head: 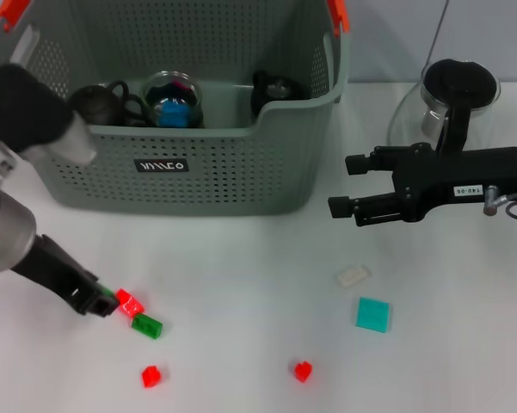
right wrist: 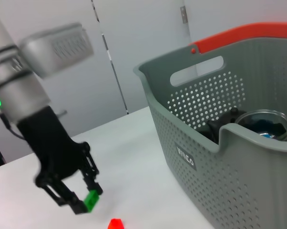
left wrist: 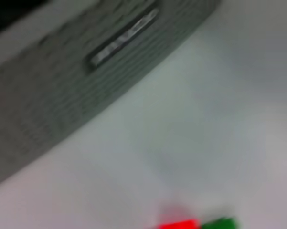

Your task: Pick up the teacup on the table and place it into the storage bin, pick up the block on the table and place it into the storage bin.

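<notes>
The storage bin stands at the back centre, also seen in the right wrist view. Inside it lie black teacups and a glass cup. My left gripper is low over the table at the front left, closed on a block, its tips right beside a red block and a green block. The right wrist view shows that left gripper with the green block at its fingertips. My right gripper hovers open and empty, just right of the bin.
More blocks lie on the white table: red, red, teal and white. A glass pot with a black lid stands at the back right, behind my right arm.
</notes>
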